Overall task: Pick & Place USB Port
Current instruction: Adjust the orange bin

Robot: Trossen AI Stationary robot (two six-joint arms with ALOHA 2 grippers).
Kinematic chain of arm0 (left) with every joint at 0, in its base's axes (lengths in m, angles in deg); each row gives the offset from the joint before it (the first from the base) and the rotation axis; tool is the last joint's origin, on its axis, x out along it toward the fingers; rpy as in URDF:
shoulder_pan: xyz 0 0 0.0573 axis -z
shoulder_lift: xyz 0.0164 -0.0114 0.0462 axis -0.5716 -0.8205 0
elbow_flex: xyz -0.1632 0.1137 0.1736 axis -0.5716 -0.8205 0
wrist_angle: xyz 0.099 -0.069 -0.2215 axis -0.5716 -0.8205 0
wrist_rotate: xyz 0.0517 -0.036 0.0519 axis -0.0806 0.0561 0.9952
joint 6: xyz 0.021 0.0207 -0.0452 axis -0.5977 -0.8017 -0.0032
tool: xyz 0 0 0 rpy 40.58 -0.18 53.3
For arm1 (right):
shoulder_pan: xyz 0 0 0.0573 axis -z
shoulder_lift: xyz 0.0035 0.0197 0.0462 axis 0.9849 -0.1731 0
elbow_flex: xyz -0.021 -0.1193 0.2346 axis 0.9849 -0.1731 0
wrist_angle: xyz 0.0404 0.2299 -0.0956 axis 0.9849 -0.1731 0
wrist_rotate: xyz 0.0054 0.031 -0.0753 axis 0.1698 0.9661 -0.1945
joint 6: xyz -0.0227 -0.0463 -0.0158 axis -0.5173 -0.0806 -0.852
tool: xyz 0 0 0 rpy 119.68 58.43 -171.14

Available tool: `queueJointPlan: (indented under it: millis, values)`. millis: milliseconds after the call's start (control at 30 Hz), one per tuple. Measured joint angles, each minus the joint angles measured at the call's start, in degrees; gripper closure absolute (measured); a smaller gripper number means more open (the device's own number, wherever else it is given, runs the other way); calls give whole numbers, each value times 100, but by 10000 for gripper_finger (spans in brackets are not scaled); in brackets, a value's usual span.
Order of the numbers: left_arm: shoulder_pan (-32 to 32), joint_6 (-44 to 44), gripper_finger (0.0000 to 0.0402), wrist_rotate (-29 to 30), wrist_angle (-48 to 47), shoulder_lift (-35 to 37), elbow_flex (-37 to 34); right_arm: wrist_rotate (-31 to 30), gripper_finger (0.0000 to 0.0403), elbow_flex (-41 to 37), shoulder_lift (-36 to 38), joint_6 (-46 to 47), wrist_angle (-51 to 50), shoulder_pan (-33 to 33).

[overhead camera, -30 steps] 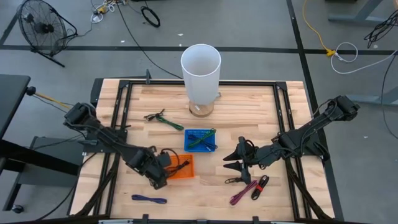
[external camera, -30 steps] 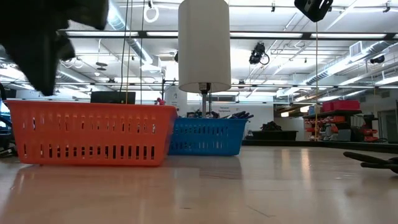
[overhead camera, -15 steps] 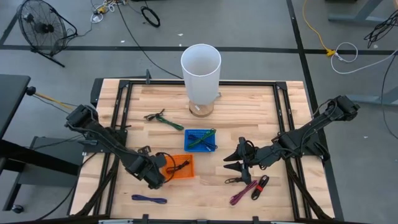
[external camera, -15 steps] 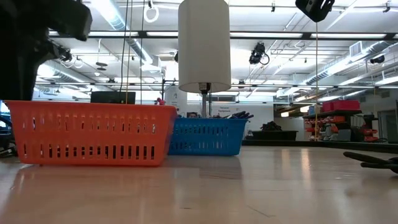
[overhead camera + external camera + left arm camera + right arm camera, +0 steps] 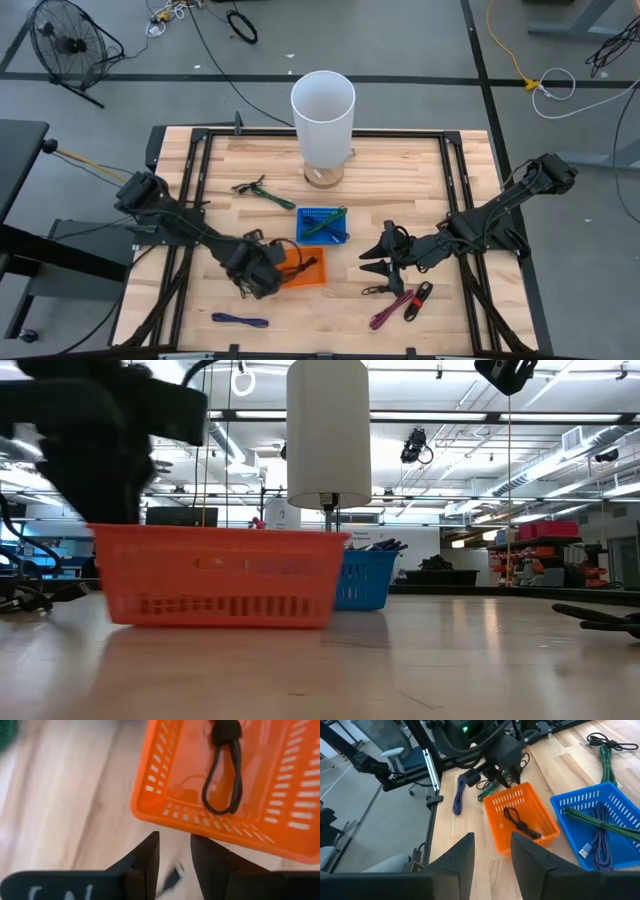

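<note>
My left gripper [image 5: 262, 280] sits low at the near-left corner of the orange basket [image 5: 308, 272], fingers parted with a narrow gap and nothing between them. A black cable [image 5: 223, 767] already lies inside that basket, a loop with its long axis running from the near wall toward the far one, straight ahead of my left fingers [image 5: 146, 859]. In the left wrist view the basket's near rim is just beyond my fingertips; touching or a hair apart, I can't tell.

My right gripper [image 5: 372, 259] waits mid-table on the right, jaws spread, empty. The pink and black cables [image 5: 400, 298] near the front edge lie just beside it and well apart from my left, so I judge the right arm is nearer for picking those. The blue basket [image 5: 323, 225] holds green cabling.

Hard to make out: a small dark blur between my left fingers in the wrist view. The low view smears the orange basket. Which cable counts as the USB one is unclear.
</note>
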Motion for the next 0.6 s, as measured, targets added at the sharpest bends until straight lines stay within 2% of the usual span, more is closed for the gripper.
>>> queueJointPlan:
  millis: [333, 467, 600]
  values:
    - [-602, -637, 287, 239, 898, 0, -2, 0, 277, 0, 0, 0, -2, 0]
    - [-698, -896, 287, 230, 1446, 0, 0, 0, 277, 0, 0, 0, -3, 0]
    - [-721, -913, 287, 202, 1531, 0, 0, 0, 277, 0, 0, 0, -4, 0]
